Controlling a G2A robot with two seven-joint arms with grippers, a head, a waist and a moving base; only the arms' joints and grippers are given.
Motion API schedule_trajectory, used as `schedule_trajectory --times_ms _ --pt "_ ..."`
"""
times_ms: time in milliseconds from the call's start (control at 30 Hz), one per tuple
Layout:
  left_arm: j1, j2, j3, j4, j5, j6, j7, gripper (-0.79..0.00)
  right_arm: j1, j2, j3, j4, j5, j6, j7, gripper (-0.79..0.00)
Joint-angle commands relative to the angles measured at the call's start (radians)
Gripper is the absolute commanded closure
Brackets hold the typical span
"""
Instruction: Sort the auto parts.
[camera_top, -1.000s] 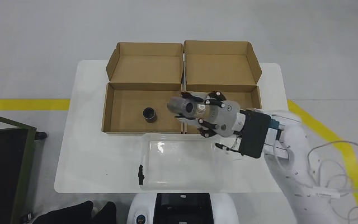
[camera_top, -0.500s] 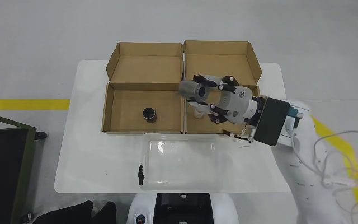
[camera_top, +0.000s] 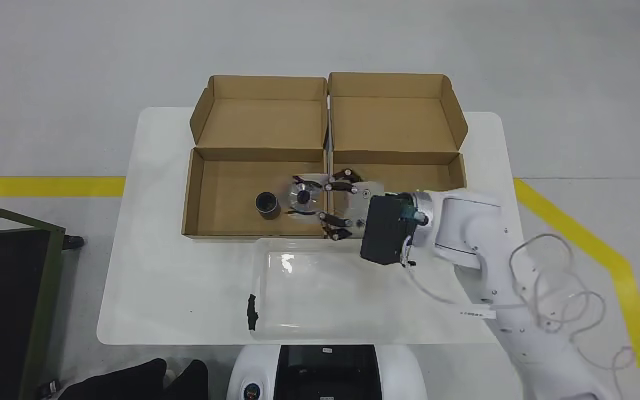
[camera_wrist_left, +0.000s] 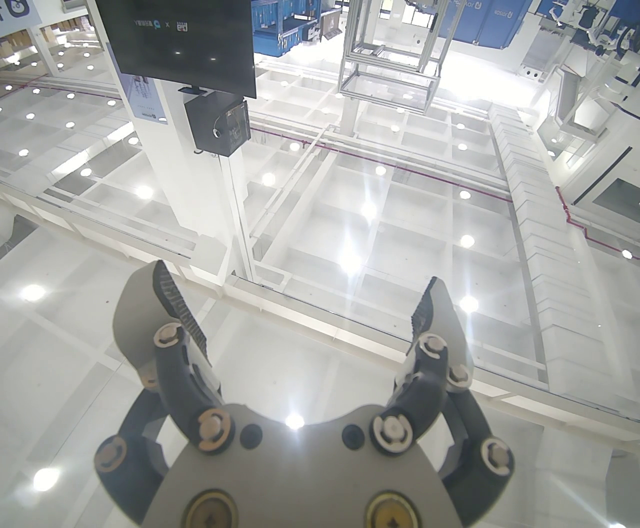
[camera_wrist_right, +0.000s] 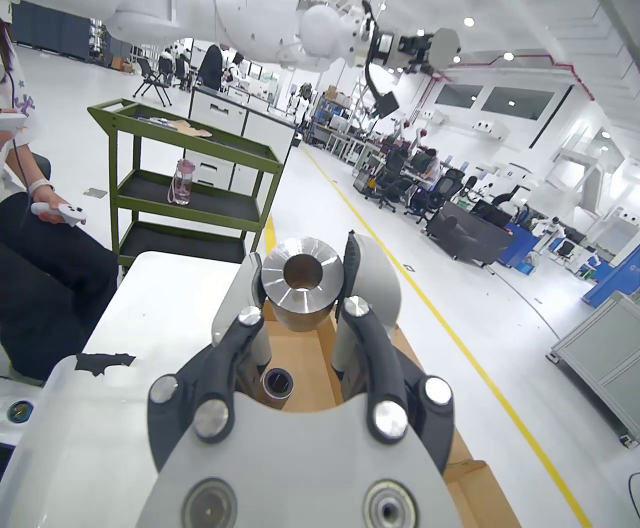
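Left box (camera_top: 225, 200) and right box (camera_top: 420, 172) are set abreast on table (camera_top: 150, 260); ring (camera_top: 267, 205) laid in former, bin (camera_top: 275, 290) before both.

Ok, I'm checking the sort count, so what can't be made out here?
Top view: right box floor, mostly covered by the right arm.
Top view: black scrap beside the clear bin, too small to identify.
Right wrist view: dark ring, lower part behind the jaws' base.
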Motion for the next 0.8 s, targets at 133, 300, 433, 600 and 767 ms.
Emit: schedule_trajectory --times_ms 133,300,433,600,767 --pt "0.0 0.0 0.0 0.0 0.0 0.0 0.0 -0.785 0.003 -0.008 -0.068 0.028 -0.012 0.028 0.104 0.0" --pt "0.0 0.0 0.0 0.0 0.0 0.0 0.0 -0.785 0.035 -0.022 -0.128 0.099 -0.015 0.051 0.15 0.0" --pt "0.0 0.0 0.0 0.0 0.0 0.0 0.0 -0.785 0.075 -0.034 -0.166 0.172 -0.019 0.068 0.166 0.0" --pt "0.0 0.0 0.0 0.0 0.0 0.0 0.0 -0.785 0.14 -0.054 -0.205 0.287 0.006 0.081 0.195 0.0" --pt "0.0 0.0 0.0 0.0 0.0 0.0 0.0 -0.785 0.196 -0.073 -0.248 0.385 0.001 0.099 0.231 0.0"
